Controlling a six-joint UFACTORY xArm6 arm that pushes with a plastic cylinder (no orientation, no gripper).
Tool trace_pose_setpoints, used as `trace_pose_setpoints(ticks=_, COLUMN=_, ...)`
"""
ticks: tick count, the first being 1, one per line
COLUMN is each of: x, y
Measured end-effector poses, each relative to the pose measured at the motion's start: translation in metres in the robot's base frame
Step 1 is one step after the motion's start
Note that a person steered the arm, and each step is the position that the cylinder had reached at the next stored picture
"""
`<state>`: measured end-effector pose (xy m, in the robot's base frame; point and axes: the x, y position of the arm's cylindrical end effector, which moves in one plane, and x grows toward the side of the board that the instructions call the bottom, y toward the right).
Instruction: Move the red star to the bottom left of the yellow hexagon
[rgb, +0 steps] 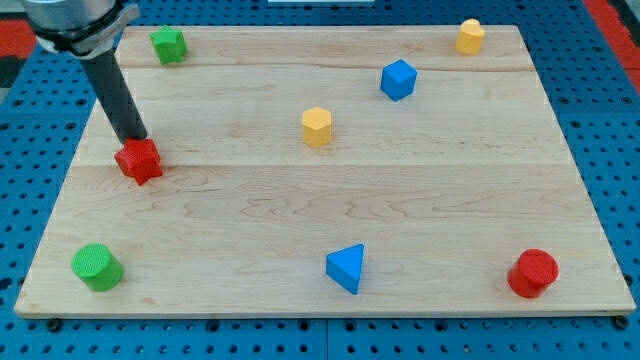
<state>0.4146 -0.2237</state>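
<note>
The red star (139, 161) lies on the wooden board at the view's left, about mid-height. My tip (134, 139) touches the star's upper edge, with the dark rod rising up and to the left from it. The yellow hexagon (317, 126) stands near the board's centre, well to the right of the star and slightly higher in the view.
A green star (169, 45) sits at top left, a green cylinder (97, 267) at bottom left. A blue cube (398, 79) and a yellow block (470, 36) are at upper right. A blue triangle (347, 267) and a red cylinder (532, 273) lie along the bottom.
</note>
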Motion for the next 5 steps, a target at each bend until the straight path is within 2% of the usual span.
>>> trace_pose_setpoints(ticks=1, x=0.014, y=-0.024)
trace_pose_setpoints(ticks=2, x=0.028, y=-0.015)
trace_pose_setpoints(ticks=4, x=0.041, y=0.071)
trace_pose_setpoints(ticks=5, x=0.047, y=0.078)
